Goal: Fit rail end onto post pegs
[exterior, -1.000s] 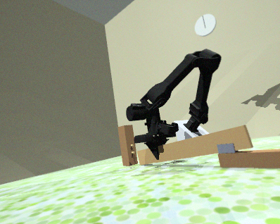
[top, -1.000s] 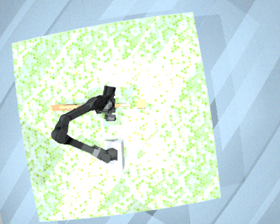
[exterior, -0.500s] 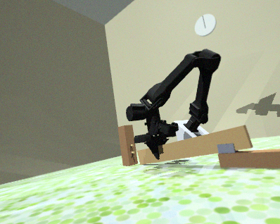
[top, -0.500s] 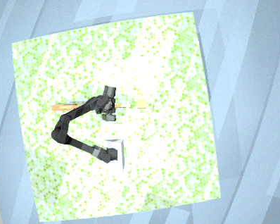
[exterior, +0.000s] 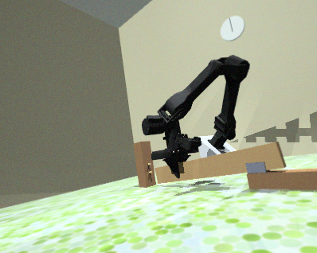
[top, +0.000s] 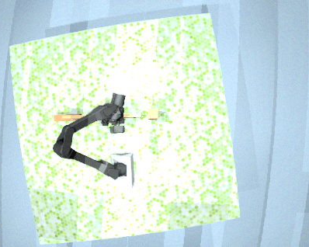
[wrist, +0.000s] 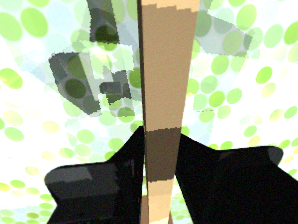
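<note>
The worktop (exterior: 109, 215) is covered in a pattern of green and yellow dots on white, with dim shadows of the arm falling on it in the wrist view. Behind it rise two plain walls, one olive-grey and one cream, with a round white disc (exterior: 232, 28) high on the cream one. The hand (exterior: 177, 169) is pinching the rail (exterior: 228, 161) near its low end, one dark finger on each side face. The rail slopes up toward the footboard block (exterior: 288, 179), where a small grey bracket (exterior: 256, 167) sits. Its near end lies just beside the post (exterior: 144, 163), seemingly with a small gap; two pegs (exterior: 149, 170) are faintly visible there.
</note>
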